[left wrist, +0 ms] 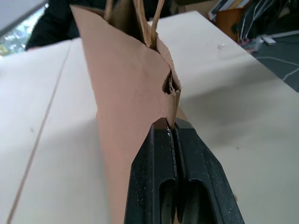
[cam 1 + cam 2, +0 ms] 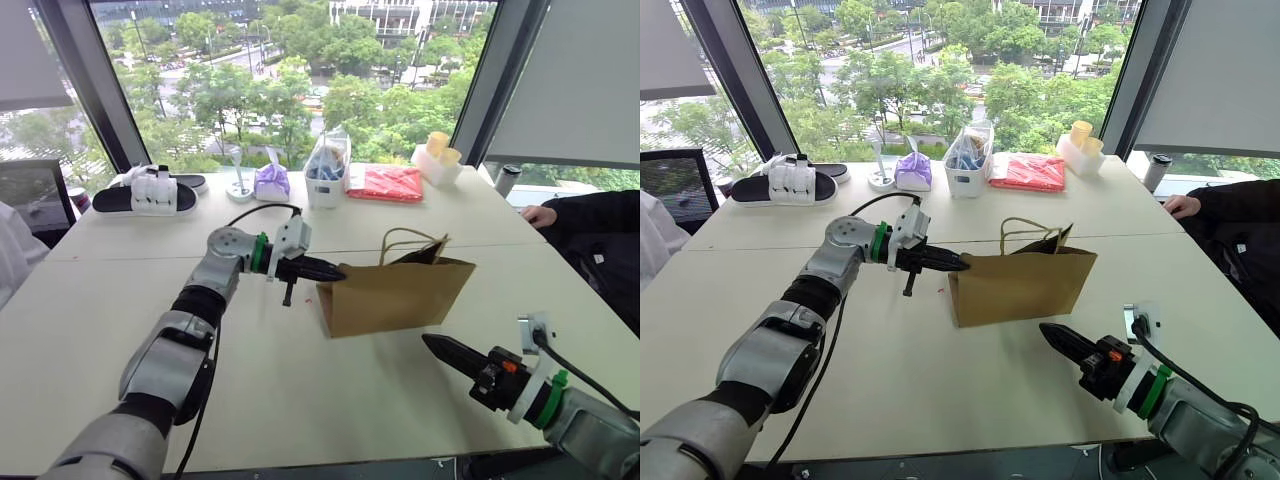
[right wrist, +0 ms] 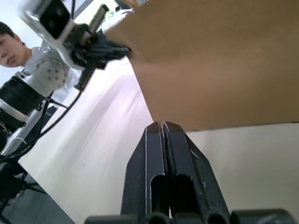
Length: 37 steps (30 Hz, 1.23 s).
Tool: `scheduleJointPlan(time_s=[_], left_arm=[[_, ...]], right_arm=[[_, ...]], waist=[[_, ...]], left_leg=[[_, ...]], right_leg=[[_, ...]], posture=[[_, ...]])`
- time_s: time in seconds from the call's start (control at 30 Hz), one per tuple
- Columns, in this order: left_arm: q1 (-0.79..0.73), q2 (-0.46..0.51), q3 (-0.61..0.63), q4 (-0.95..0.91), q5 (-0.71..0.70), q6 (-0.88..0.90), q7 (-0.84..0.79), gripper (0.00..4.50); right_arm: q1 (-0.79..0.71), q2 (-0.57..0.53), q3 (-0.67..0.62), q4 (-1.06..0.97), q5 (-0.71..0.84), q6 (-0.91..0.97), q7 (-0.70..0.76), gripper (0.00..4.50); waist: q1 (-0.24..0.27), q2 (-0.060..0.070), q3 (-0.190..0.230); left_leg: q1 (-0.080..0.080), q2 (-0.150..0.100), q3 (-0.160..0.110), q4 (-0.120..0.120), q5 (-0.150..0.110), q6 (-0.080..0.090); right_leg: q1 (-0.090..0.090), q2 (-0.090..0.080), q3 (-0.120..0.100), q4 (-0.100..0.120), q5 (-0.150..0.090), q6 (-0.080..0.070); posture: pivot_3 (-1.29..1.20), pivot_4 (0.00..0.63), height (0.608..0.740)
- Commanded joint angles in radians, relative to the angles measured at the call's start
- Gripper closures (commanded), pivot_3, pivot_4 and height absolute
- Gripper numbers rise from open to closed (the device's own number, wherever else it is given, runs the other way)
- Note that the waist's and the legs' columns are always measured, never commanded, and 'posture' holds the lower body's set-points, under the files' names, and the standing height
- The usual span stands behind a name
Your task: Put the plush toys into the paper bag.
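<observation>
bag (image 2: pixel 395 295) upright mid-table (image 2: pixel 300 400), mouth barely parted, so no way in for plushes, none in sight | my left gripper (image 2: pixel 338 271) pressed together, tip at bag's end fold, likely to spread it | right gripper (image 2: pixel 432 345) closed, empty, off the near side

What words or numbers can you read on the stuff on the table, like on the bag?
No words or numbers can be read anywhere here.
The paper bag is plain brown, with no print on the sides that show.
The red packet and the clear container by the window may carry labels, but they are too small to read.
</observation>
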Motion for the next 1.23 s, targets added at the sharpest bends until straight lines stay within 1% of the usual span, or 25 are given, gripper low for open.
scheduleJointPlan(time_s=[0.03,0.1,0.17,0.23,0.27,0.37,0.4,0.43,0.47,0.57,0.67,0.73,0.83,0.9,0.93,1.0,1.07,1.17,1.23], left_arm=[[-0.041,-0.011,0.022,0.062,0.046,-0.061,0.039,4.48],[-0.048,-0.014,0.029,0.089,0.064,-0.088,0.066,4.48],[-0.051,-0.011,0.029,0.103,0.082,-0.123,0.083,3.95],[-0.055,-0.011,0.038,0.111,0.086,-0.128,0.089,3.21],[-0.056,-0.012,0.042,0.112,0.086,-0.128,0.087,2.65],[-0.048,-0.010,0.063,0.095,0.084,-0.152,0.109,1.17],[-0.044,-0.010,0.072,0.085,0.082,-0.155,0.123,0.74],[-0.041,-0.009,0.078,0.078,0.082,-0.156,0.131,0.18],[-0.037,-0.003,0.083,0.062,0.078,-0.142,0.129,0.04],[-0.004,0.040,0.111,-0.047,0.034,-0.044,0.096,0.04],[0.061,0.107,0.143,-0.225,-0.024,0.120,0.069,0.04],[0.131,0.167,0.159,-0.388,-0.068,0.265,0.066,0.04],[0.322,0.283,0.226,-0.726,-0.180,0.541,0.129,0.04],[0.477,0.326,0.310,-0.944,-0.284,0.740,0.239,0.04],[0.547,0.337,0.349,-1.026,-0.316,0.806,0.296,0.04],[0.685,0.339,0.429,-1.172,-0.377,0.921,0.413,0.04],[0.829,0.316,0.510,-1.315,-0.439,1.012,0.526,0.04],[1.024,0.266,0.577,-1.483,-0.494,1.068,0.655,0.04],[1.108,0.236,0.597,-1.559,-0.528,1.086,0.714,0.04]], right_arm=[[0.007,0.014,-0.017,-0.048,0.022,-0.031,-0.019,4.50],[0.008,0.016,-0.015,-0.049,0.023,-0.035,-0.025,4.50],[0.004,0.016,-0.013,-0.046,0.023,-0.036,-0.028,4.50],[-0.004,0.014,-0.008,-0.039,0.022,-0.037,-0.029,4.50],[-0.007,0.013,-0.005,-0.036,0.021,-0.037,-0.030,4.50],[-0.029,0.009,0.007,-0.019,0.016,-0.033,-0.025,4.50],[-0.035,0.007,0.012,-0.014,0.013,-0.031,-0.021,4.50],[-0.039,0.006,0.015,-0.011,0.012,-0.029,-0.018,4.50],[-0.042,0.004,0.019,-0.008,0.010,-0.027,-0.015,4.50],[-0.041,-0.001,0.022,-0.006,0.008,-0.025,-0.009,4.50],[-0.034,-0.006,0.016,-0.005,0.010,-0.026,-0.001,4.50],[-0.024,-0.018,0.010,-0.005,0.006,-0.024,0.013,4.50],[-0.017,-0.039,-0.004,0.004,0.005,-0.026,0.038,4.50],[-0.022,-0.062,-0.014,0.019,-0.029,-0.032,0.056,4.50],[-0.027,-0.071,-0.021,0.027,-0.061,-0.045,0.059,4.50],[-0.034,-0.086,-0.045,0.039,-0.112,-0.074,0.075,4.50],[-0.036,-0.111,-0.082,0.051,-0.143,-0.090,0.104,4.50],[-0.021,-0.149,-0.138,0.083,-0.171,-0.099,0.170,4.50],[-0.004,-0.172,-0.159,0.103,-0.179,-0.086,0.209,4.50]], waist=[[0.000,0.000,0.000],[0.003,0.000,0.000],[0.002,0.000,0.000],[0.001,0.000,0.000],[0.001,0.000,0.000],[0.001,0.000,0.000],[0.001,0.000,0.000],[0.001,0.000,0.000],[0.001,0.000,0.000],[0.000,0.000,0.000],[-0.007,0.000,0.000],[-0.014,0.000,0.000],[-0.025,0.000,0.000],[-0.028,0.001,0.000],[-0.027,0.001,0.000],[-0.019,0.001,0.000],[-0.013,0.001,0.000],[0.004,0.001,0.000],[0.008,0.001,-0.001]], left_leg=[[0.000,0.000,0.000,0.000,0.000,0.000],[0.000,0.000,0.000,0.001,0.000,0.000],[0.000,0.000,0.000,0.002,0.000,0.000],[0.000,0.000,0.000,0.002,0.000,0.000],[0.000,0.000,0.000,0.001,0.000,0.000],[0.000,0.000,0.000,0.001,0.000,0.000],[0.000,0.000,0.000,0.001,0.000,0.000],[0.000,0.000,0.000,0.001,0.000,0.000],[0.000,0.000,0.000,0.001,0.000,0.000],[0.000,0.000,0.000,0.001,0.000,0.000],[0.001,0.000,0.000,0.000,0.000,0.000],[0.001,0.001,-0.001,0.000,0.000,0.000],[0.001,0.001,-0.002,-0.001,0.000,0.000],[0.001,0.002,-0.002,-0.002,0.000,0.000],[0.001,0.002,-0.002,-0.002,0.000,0.000],[0.001,0.002,-0.002,-0.002,0.000,0.000],[0.001,0.002,-0.002,-0.001,0.000,-0.001],[0.001,0.002,-0.001,-0.001,0.000,-0.001],[0.002,0.002,-0.001,-0.001,0.000,-0.002]], right_leg=[[0.000,0.000,0.000,0.000,0.000,0.000],[0.001,0.000,0.000,0.000,0.000,0.000],[0.001,0.000,0.000,0.000,0.000,0.000],[0.001,0.000,0.000,0.000,0.000,0.000],[0.001,0.000,0.000,0.000,0.000,0.000],[0.001,0.000,0.000,0.001,0.000,0.000],[0.001,0.000,0.000,0.001,0.000,0.000],[0.001,0.000,0.000,0.001,0.000,0.000],[0.001,0.000,0.000,0.001,0.000,0.000],[0.000,0.000,0.000,0.001,0.000,0.000],[0.000,0.000,0.000,0.001,0.000,0.000],[0.000,0.000,0.000,0.002,0.000,0.000],[0.000,0.000,0.001,0.002,0.000,0.000],[0.000,-0.002,0.002,0.002,0.000,0.000],[0.000,-0.002,0.003,0.002,0.000,0.000],[0.000,-0.003,0.003,0.000,0.000,0.000],[0.000,-0.004,0.003,0.000,0.000,0.000],[0.001,-0.004,0.003,-0.001,0.000,0.000],[0.002,-0.005,0.003,-0.002,0.000,-0.001]], posture=[[0.00,0.150,0.740],[0.00,0.150,0.740],[0.00,0.150,0.740],[0.00,0.150,0.740],[0.00,0.150,0.740],[0.00,0.150,0.740],[0.00,0.150,0.740],[0.00,0.150,0.740],[0.00,0.150,0.740],[0.00,0.150,0.740],[0.00,0.150,0.740],[0.00,0.150,0.740],[0.00,0.150,0.740],[0.00,0.150,0.740],[0.00,0.150,0.740],[0.00,0.150,0.740],[0.00,0.150,0.740],[0.00,0.150,0.740],[0.00,0.150,0.740]])
